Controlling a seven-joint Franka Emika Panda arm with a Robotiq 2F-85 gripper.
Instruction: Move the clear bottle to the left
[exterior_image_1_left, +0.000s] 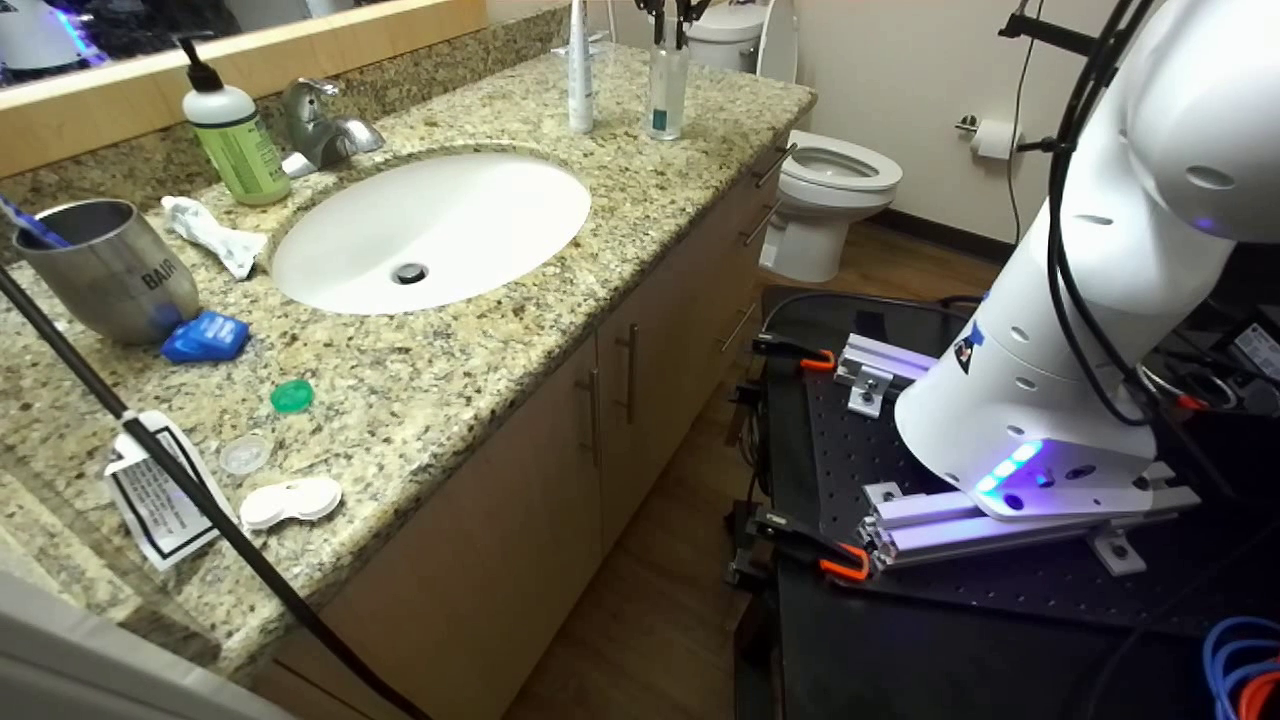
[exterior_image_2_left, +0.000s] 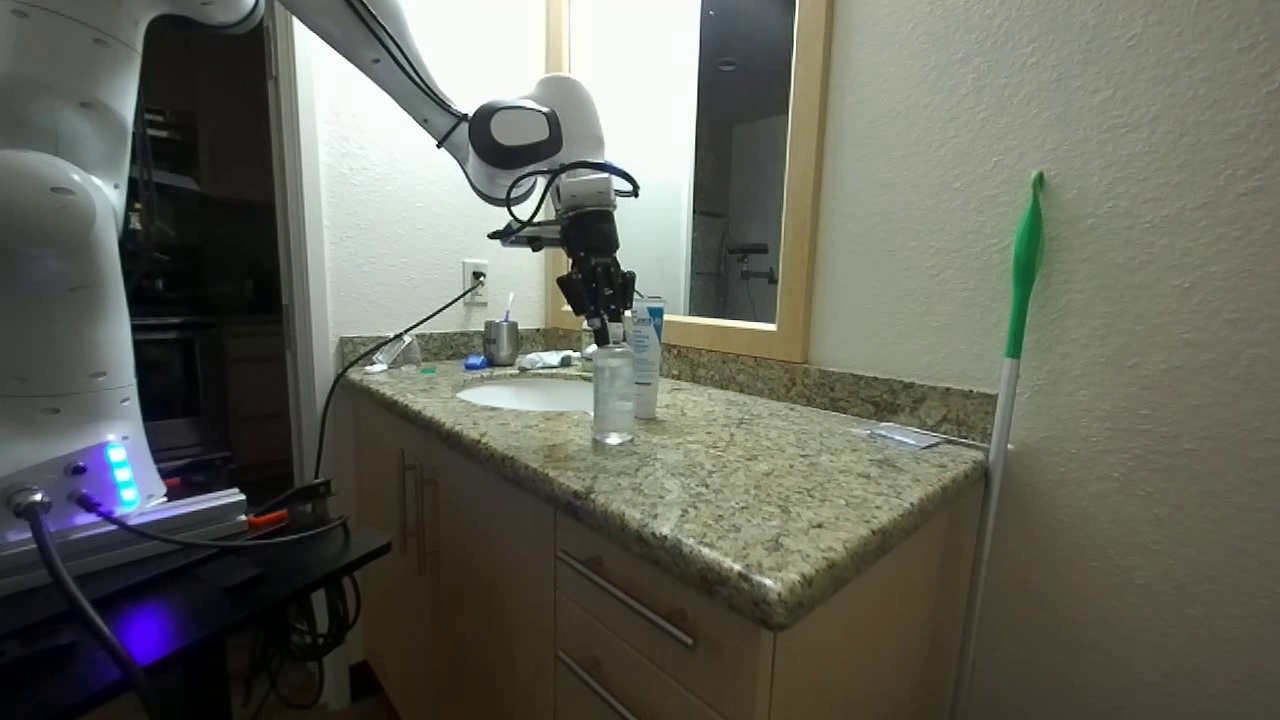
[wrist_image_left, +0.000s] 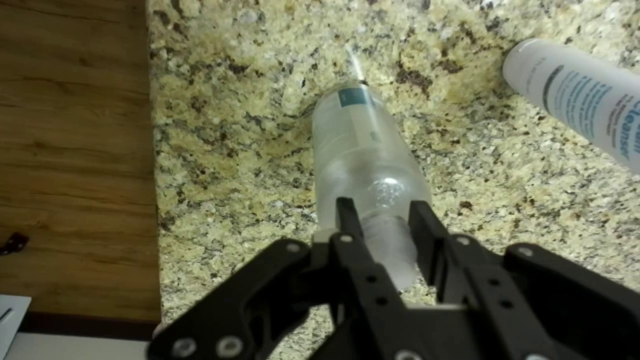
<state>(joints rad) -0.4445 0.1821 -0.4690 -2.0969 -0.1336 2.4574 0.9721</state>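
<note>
The clear bottle (wrist_image_left: 367, 150) stands upright, its white cap (wrist_image_left: 387, 245) pinched between the fingers (wrist_image_left: 429, 225) of my gripper (wrist_image_left: 384, 207). That cap seems the stiffest place to hold, though probably slick; the sides (wrist_image_left: 340, 127) below would likely give. I'd expect little weight but can't tell how full it is. Held so high, it may swing. It sits on the counter (exterior_image_1_left: 450, 370) near one end of the sink (exterior_image_1_left: 450, 220); a white tube (exterior_image_1_left: 580, 85) stands by that end too, the soap bottle (exterior_image_1_left: 238, 145) behind the sink.
</note>
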